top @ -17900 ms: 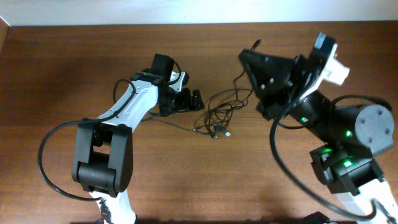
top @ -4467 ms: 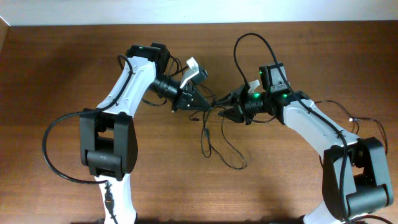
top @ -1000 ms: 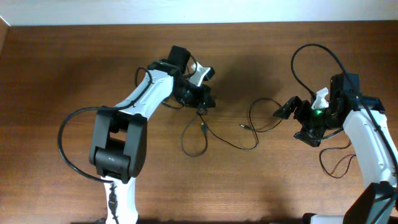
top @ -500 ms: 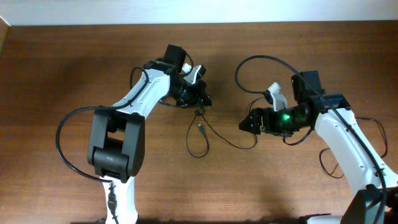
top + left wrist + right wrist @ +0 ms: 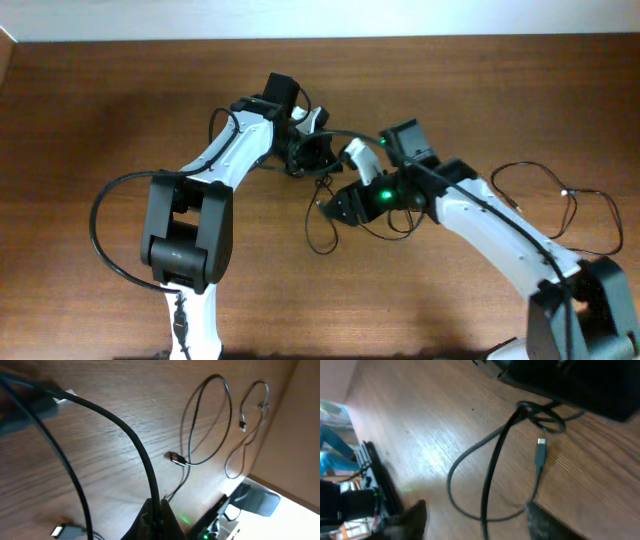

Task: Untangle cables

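Thin black cables (image 5: 322, 228) lie looped on the brown table under both grippers. My left gripper (image 5: 318, 156) is shut on one black cable (image 5: 150, 477), which runs up from between its fingertips (image 5: 156, 519). A small plug (image 5: 175, 458) lies on the wood beyond it. My right gripper (image 5: 336, 206) hangs just right of and below the left one. Its fingers (image 5: 417, 512) stand apart, open, with a strand of the cable loop (image 5: 488, 491) passing between them, not pinched. A metal-tipped plug (image 5: 540, 453) lies near that loop.
A separate thin cable (image 5: 566, 192) lies spread on the table at the far right, by the right arm's base. The table's back edge (image 5: 320, 38) meets a pale wall. The arms' own thick black cables arc over the middle.
My right gripper has swung left to just beside the left gripper, over the cable loop, and its fingers have opened. The left gripper has moved a little and closed on its cable.
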Controlling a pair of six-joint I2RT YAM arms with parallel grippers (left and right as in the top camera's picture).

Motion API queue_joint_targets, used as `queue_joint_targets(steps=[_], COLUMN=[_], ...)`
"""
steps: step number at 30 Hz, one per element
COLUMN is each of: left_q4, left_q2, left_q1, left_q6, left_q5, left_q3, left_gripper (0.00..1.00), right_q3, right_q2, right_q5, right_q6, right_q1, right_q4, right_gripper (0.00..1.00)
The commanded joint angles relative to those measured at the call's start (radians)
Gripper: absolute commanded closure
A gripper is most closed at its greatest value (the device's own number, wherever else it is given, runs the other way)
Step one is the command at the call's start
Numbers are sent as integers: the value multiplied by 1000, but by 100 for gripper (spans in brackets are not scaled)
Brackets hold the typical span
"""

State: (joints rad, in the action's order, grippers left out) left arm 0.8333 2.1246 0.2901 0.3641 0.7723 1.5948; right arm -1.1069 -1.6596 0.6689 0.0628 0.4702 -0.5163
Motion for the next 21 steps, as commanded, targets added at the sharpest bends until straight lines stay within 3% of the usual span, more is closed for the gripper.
queue_joint_targets(steps=[1, 2, 7, 14, 19, 21], left_q4=[9, 9, 8, 7, 45, 63], left_q2=[5, 5, 5, 5, 5, 5], left_q1=[0, -1, -5, -10, -84, -130], left_q6=[10, 10, 146, 152, 231, 277], left_q5=[60, 50, -157, -191, -219, -164], left_q3=[-5, -5, -5, -5, -5, -5], left_gripper=[100, 100, 100, 100, 100, 100], right_q3=[-2, -2, -2, 3, 3, 2], right_q2=[-38, -38, -38, -37, -14, 21], right_q5=[-20, -18, 56, 54, 60, 60], right_q6=[5, 6, 4, -3, -105, -115], right_q1=[30, 30, 56, 158, 157, 157], right_q4=[19, 15, -119, -298, -404, -399], right_gripper=[79, 96, 96, 96, 96, 96])
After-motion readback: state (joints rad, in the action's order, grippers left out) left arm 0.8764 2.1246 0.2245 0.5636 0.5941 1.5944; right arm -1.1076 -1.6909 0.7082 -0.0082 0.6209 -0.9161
